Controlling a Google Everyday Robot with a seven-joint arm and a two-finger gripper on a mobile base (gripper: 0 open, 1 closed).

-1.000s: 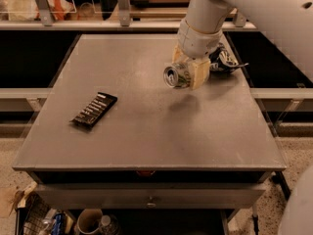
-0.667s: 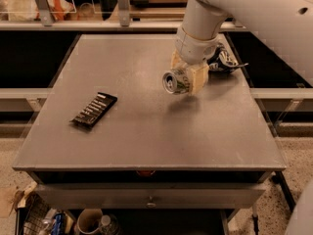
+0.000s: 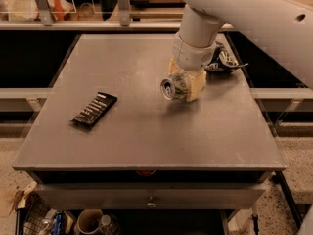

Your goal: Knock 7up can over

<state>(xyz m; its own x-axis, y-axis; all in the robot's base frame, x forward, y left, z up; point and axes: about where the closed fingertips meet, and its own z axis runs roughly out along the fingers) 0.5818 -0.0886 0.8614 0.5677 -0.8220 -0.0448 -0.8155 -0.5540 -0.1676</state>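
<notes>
The 7up can (image 3: 173,87) is tipped on its side at the back right of the grey table (image 3: 146,131), with its silver top facing the camera. My gripper (image 3: 184,84) reaches down from the white arm and is shut on the can. One pale finger (image 3: 195,85) is on the can's right and the other is behind it. The can's body is mostly hidden by the gripper. It sits low over the table, and I cannot tell if it touches.
A flat black bar (image 3: 94,109) lies on the left of the table. A dark blue and white snack bag (image 3: 222,60) lies behind the gripper near the right edge. Railings and shelves stand beyond the far edge. A drawer front sits under the near edge.
The gripper and can have moved slightly toward the camera and to the left. The can is tipped about as far as before.
</notes>
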